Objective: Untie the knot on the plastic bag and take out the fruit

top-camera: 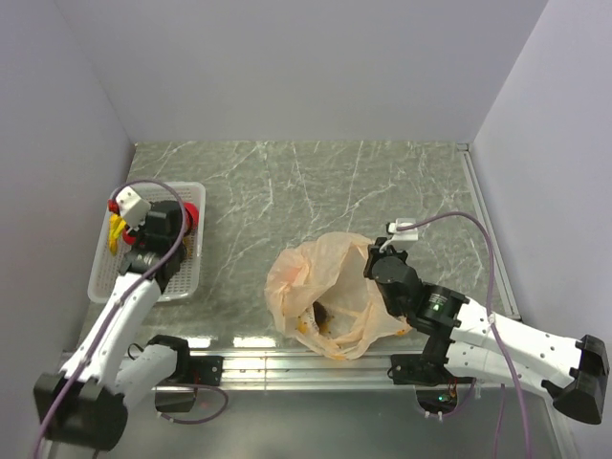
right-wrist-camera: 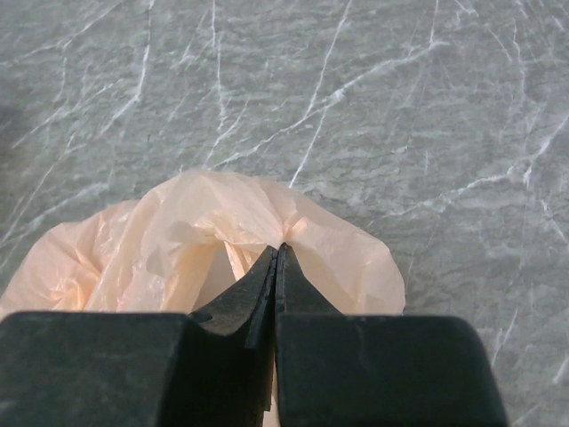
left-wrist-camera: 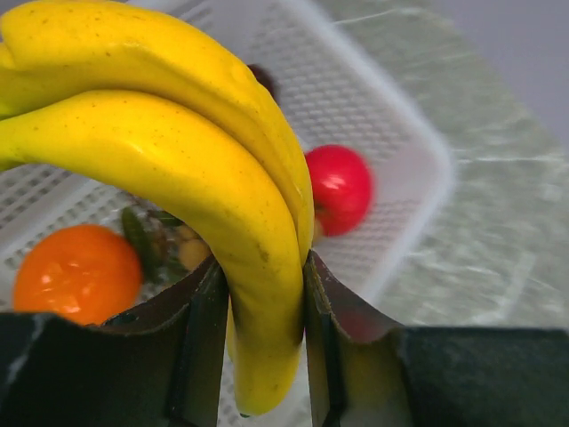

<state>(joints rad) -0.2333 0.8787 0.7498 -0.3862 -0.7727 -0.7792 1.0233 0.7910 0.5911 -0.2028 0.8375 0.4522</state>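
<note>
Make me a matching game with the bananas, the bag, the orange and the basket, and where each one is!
Things:
1. bananas
2. bag
3. orange
4. basket

Places:
A. pinched by the right gripper
B. standing at the left side of the table
C. gripped by the left gripper
D. lying in the basket

Pairs: 1-C, 2-A, 3-D, 4-B
</note>
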